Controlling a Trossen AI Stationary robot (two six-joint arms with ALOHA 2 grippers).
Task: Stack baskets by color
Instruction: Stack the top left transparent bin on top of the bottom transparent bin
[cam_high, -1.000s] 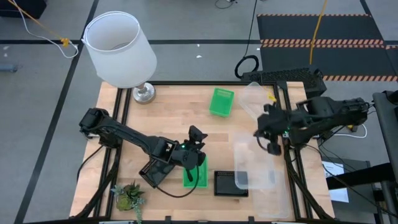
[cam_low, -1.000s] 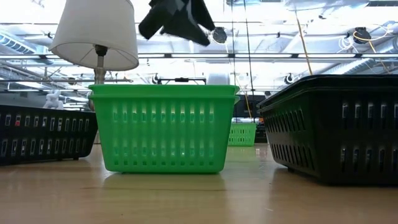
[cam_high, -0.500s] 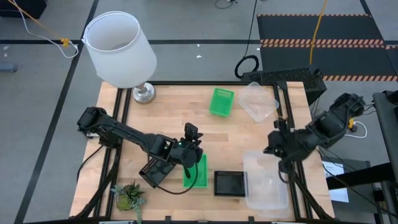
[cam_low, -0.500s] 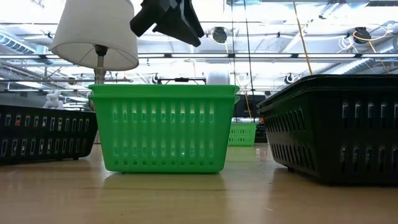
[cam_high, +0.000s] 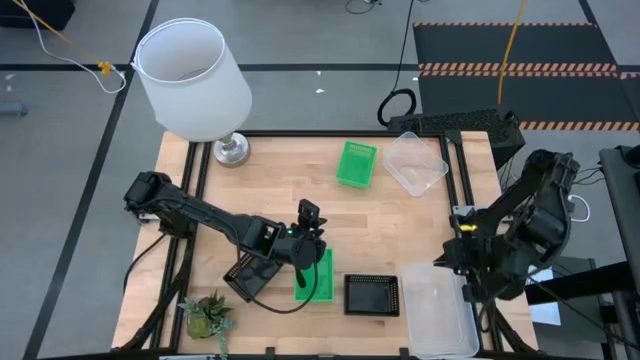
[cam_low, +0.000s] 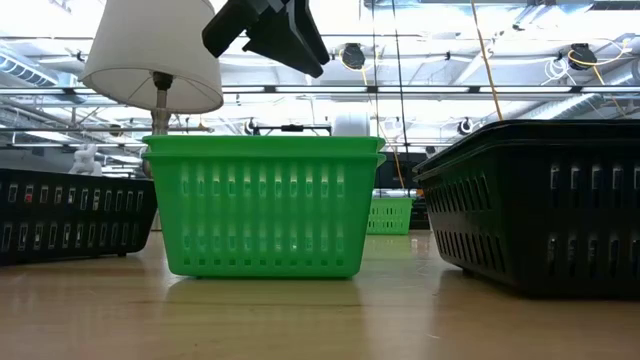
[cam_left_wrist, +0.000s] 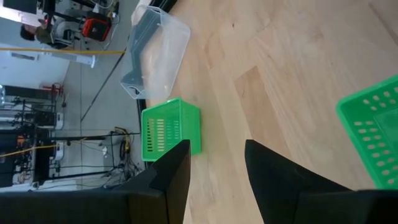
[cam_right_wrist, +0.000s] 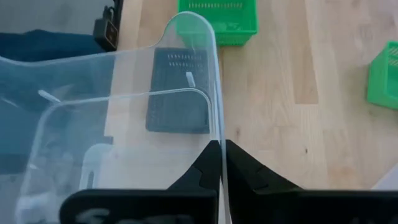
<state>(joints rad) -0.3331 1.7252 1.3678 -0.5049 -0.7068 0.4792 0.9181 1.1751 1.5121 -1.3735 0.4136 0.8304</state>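
My right gripper (cam_right_wrist: 219, 163) is pinching the rim of a clear basket (cam_high: 436, 312) — fingers closed on its thin wall, holding it at the table's (cam_high: 400, 230) near right corner, just beside a black basket (cam_high: 372, 294). My left gripper (cam_high: 309, 216) is hovering over a green basket (cam_high: 318, 275) near the front edge, fingers (cam_left_wrist: 176, 171) partly apart, gripping nothing. Another black basket (cam_high: 247, 276) is sitting beside that green one. A second green basket (cam_high: 356, 163) and a second clear basket (cam_high: 415, 163) are resting at the far side.

Wooden table (cam_high: 300, 180) with baskets (cam_high: 356, 163), lamp (cam_high: 195, 80), seemingly plant (cam_high: 208, 316)
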